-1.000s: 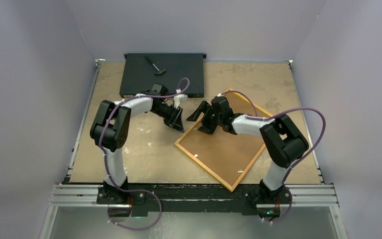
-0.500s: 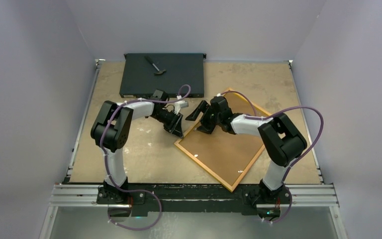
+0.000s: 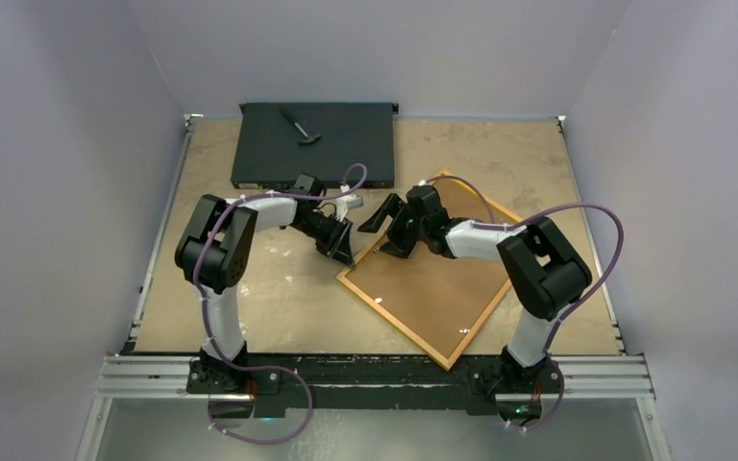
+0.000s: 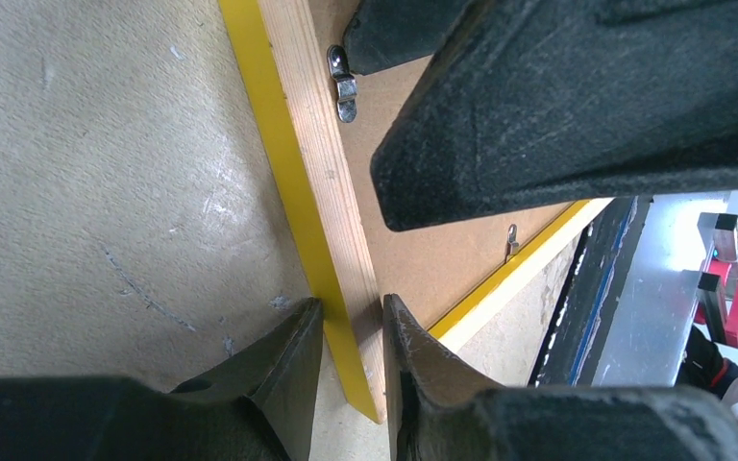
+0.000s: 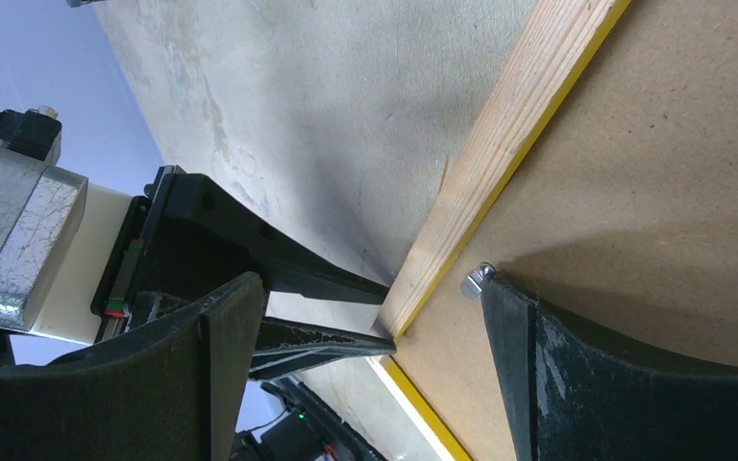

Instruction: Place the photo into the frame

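frame: the frame lies flat and face down on the counter, right of the middle, turned at a slant so that one corner points toward the left arm.
frame back: the brown backing board faces up inside a pale wooden rim with a yellow outer edge.
clips: small metal turn clips sit on the backing just inside the rim.
left hand: the left hand is at the frame's leftmost corner, closed to a narrow gap on the rim. One finger is on the counter side of the yellow edge, the other on the wooden side, and both are tight against the rim.
right hand: the right hand is spread wide and holds nothing. It hangs over the frame's upper-left edge, just beside the left hand.
right fingers: one finger is low over the backing board, its tip right beside a clip. The other is out past the rim, above bare counter.
hands to each other: they face each other across the same corner of the frame, close but apart.
black box: the black box lies flat at the far edge of the counter, well apart from the frame.
on the box: a small dark tool rests on its top.
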Available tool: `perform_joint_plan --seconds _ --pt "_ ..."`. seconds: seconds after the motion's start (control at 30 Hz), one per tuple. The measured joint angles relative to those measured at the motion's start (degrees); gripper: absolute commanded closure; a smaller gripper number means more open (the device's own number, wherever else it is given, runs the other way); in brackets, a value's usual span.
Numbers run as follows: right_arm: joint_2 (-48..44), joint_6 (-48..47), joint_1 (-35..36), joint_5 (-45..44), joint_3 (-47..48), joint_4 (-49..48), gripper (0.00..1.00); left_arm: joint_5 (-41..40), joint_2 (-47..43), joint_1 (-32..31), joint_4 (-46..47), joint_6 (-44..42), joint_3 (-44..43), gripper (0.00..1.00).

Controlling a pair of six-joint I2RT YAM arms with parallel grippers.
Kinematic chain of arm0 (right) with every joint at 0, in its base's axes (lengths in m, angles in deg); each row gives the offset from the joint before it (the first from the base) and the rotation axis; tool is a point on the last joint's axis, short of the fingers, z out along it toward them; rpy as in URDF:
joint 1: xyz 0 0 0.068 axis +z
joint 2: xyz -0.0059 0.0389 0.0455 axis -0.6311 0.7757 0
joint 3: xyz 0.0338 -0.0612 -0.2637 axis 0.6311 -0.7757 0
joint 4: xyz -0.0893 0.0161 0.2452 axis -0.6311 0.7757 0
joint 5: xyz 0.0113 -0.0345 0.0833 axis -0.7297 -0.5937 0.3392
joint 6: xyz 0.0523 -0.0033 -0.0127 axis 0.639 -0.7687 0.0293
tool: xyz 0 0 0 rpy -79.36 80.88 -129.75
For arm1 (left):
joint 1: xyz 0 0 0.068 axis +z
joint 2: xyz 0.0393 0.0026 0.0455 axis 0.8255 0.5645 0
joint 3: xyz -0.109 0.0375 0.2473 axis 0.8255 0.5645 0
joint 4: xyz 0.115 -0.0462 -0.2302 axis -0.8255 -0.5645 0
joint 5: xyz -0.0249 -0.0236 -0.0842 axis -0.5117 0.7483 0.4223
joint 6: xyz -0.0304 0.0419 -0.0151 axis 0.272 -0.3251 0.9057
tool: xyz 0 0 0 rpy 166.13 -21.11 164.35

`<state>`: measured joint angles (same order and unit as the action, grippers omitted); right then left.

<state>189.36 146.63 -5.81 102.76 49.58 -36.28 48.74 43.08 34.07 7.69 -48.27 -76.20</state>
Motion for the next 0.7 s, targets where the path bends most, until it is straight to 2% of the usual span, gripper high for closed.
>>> perform_joint_plan --seconds 0.4,0.7 --pt "1.53 0.02 -0.39 2.05 0.37 -2.36 0.16 0.35 -0.02 0.44 0.17 0.35 0.28 0.76" --pt "1.62 0.11 -0.31 2.51 -2.08 -8.5 0.15 0.57 -0.02 0.39 0.17 0.35 0.37 0.77"
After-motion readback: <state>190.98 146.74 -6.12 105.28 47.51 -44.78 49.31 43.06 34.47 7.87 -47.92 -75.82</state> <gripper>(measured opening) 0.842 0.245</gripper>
